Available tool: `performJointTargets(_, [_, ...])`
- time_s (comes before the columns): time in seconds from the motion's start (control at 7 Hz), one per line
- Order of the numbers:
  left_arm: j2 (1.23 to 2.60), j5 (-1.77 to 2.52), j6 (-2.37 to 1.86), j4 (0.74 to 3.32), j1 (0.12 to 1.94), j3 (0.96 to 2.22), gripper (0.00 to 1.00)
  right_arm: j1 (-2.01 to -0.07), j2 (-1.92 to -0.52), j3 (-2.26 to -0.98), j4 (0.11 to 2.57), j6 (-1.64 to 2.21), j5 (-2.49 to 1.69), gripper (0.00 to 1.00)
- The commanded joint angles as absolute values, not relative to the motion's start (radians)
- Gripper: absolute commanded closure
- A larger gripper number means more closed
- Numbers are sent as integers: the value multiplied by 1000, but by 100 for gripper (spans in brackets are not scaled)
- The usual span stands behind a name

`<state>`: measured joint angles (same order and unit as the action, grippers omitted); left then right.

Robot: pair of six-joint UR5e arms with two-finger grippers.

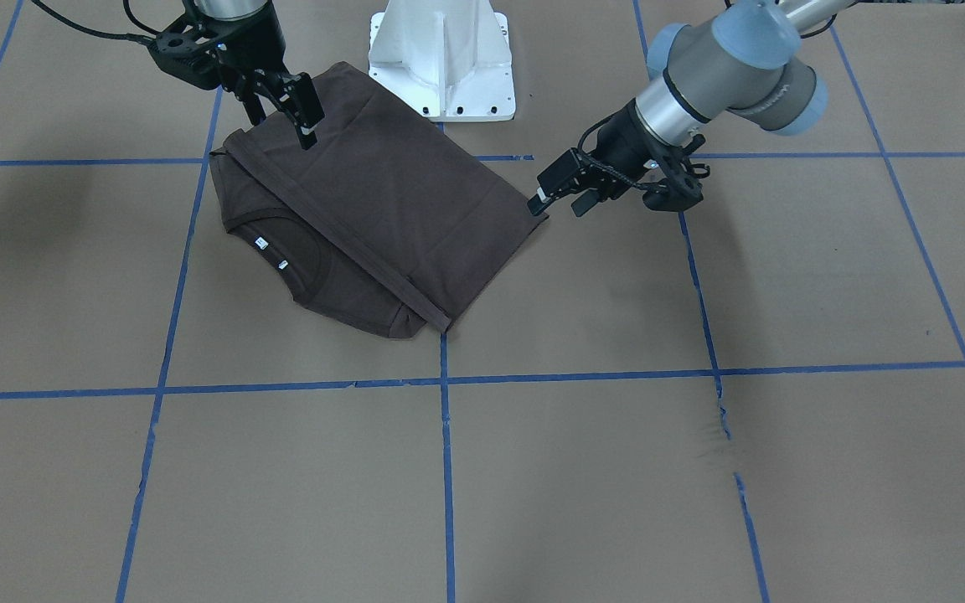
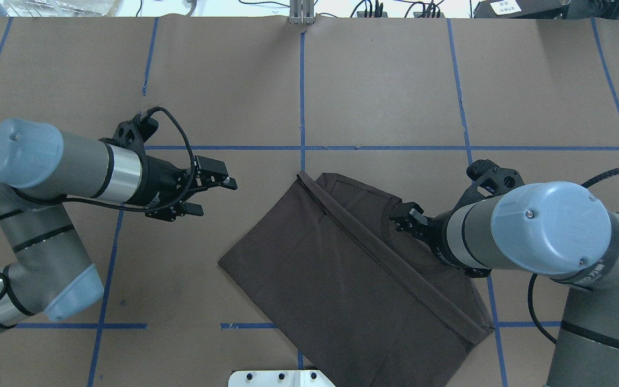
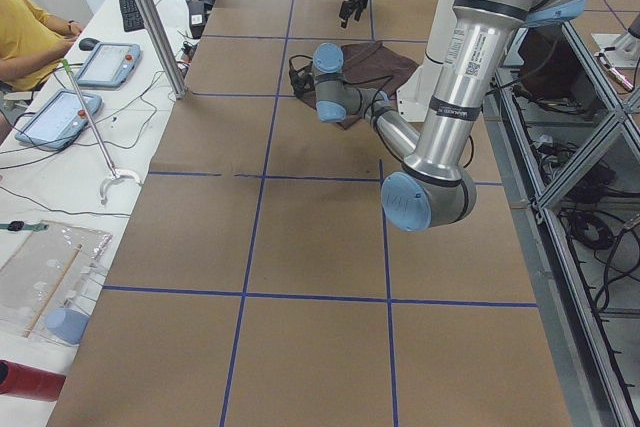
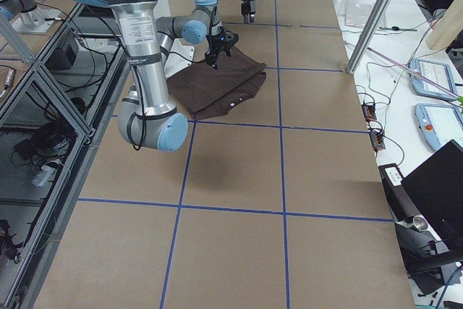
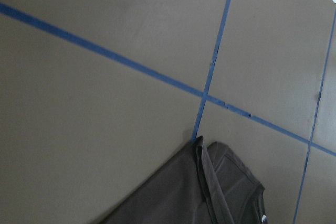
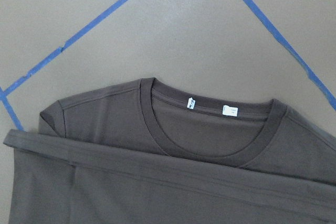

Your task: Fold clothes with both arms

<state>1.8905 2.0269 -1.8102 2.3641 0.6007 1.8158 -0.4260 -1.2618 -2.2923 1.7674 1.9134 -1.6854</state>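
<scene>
One T-shirt (image 1: 399, 193), two arms (image 2: 73, 166), two neck tags (image 6: 190, 103).

T-shirt (image 2: 342, 279) lies flat on worktop (image 2: 384, 80), just in front of pedestal base (image 2: 280, 379) & mostly to robot's right of centre. Lower half is folded up over chest, w/ hem (image 2: 395, 269) running diagonally just below collar (image 6: 147, 114). Collar end points away from robot; tags (image 6: 191, 103) sit inside neck. Right claw (image 2: 403, 215) hangs over shirt by collar. Left claw (image 2: 219, 198) is off shirt's left side, apart from it, over bare worktop.
</scene>
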Motion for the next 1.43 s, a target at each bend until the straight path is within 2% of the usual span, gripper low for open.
performJointTargets(0.0, [1890, 1958, -1845, 2282, 502, 1813, 16, -454, -1217, -2215, 1766, 1876, -1677, 0])
performJointTargets(0.43, [1910, 1855, -1842, 2157, 394, 1786, 31, -497, -1174, -2185, 1764, 1875, -1677, 0])
performJointTargets(1.0, [1902, 1853, -1844, 2134, 385, 1764, 32, -522, -1144, -2126, 1721, 1876, -1680, 0])
performJointTargets(1.29, [1908, 1853, -1845, 2134, 383, 1759, 45, -523, -1143, -2126, 1721, 1876, -1681, 0])
